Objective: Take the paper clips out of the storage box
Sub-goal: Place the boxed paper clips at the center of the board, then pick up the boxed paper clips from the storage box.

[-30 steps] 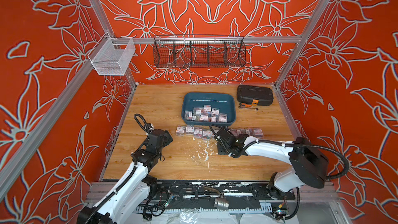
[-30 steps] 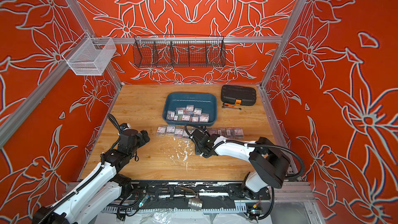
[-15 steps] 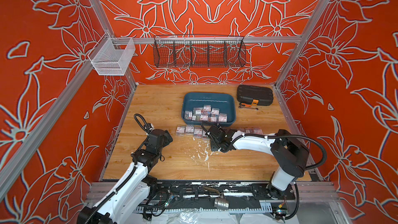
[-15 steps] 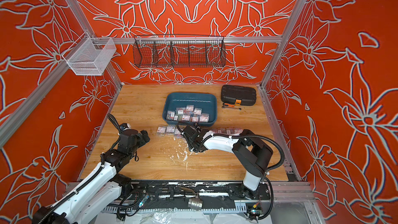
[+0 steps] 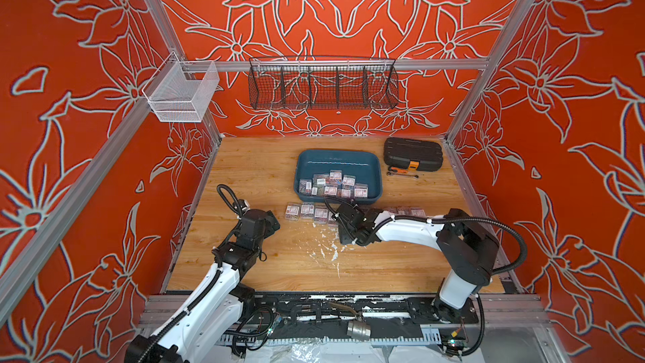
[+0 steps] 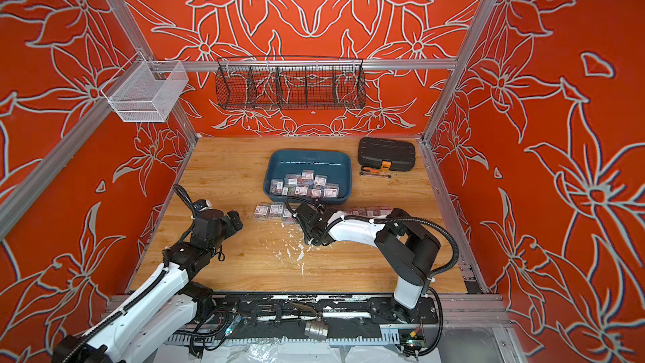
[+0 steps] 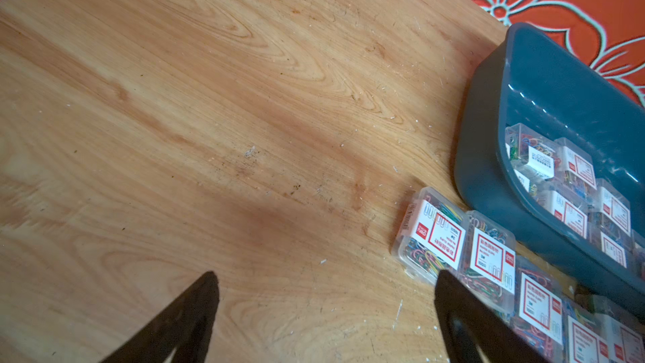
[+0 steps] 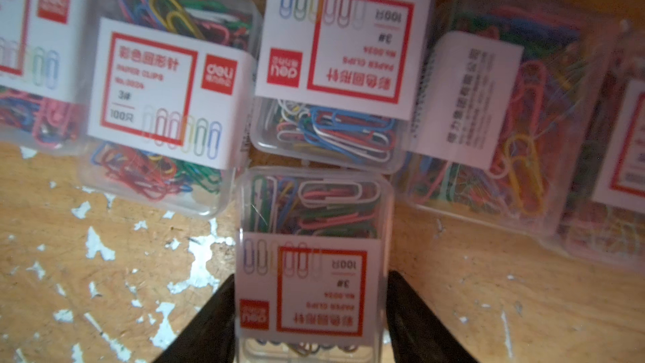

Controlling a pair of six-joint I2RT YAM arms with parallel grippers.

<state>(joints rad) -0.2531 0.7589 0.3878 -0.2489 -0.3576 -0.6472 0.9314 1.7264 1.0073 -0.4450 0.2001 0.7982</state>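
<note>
The storage box (image 5: pixel 336 158), a dark teal tray, sits at the back middle of the table, with several clear boxes of paper clips (image 5: pixel 331 185) along its front wall. More boxes of paper clips (image 5: pixel 307 211) lie in a row on the wood in front of it. My right gripper (image 8: pixel 310 274) is low at that row. Its fingers (image 8: pixel 401 309) lie against both sides of one paper clip box (image 8: pixel 314 204), which sits just in front of the row. My left gripper (image 7: pixel 323 277) stands open over bare wood, left of the row (image 7: pixel 453 242).
A black ribbed case (image 5: pixel 413 154) and a small orange-handled tool (image 5: pixel 403 171) lie at the back right. A black wire basket (image 5: pixel 323 83) and a white mesh basket (image 5: pixel 181 94) hang on the frame. White flecks (image 5: pixel 328 249) mark the wood near the right gripper.
My right arm has swung left with the paper clip box, up to the row in front of the tray. The left arm has not moved.
</note>
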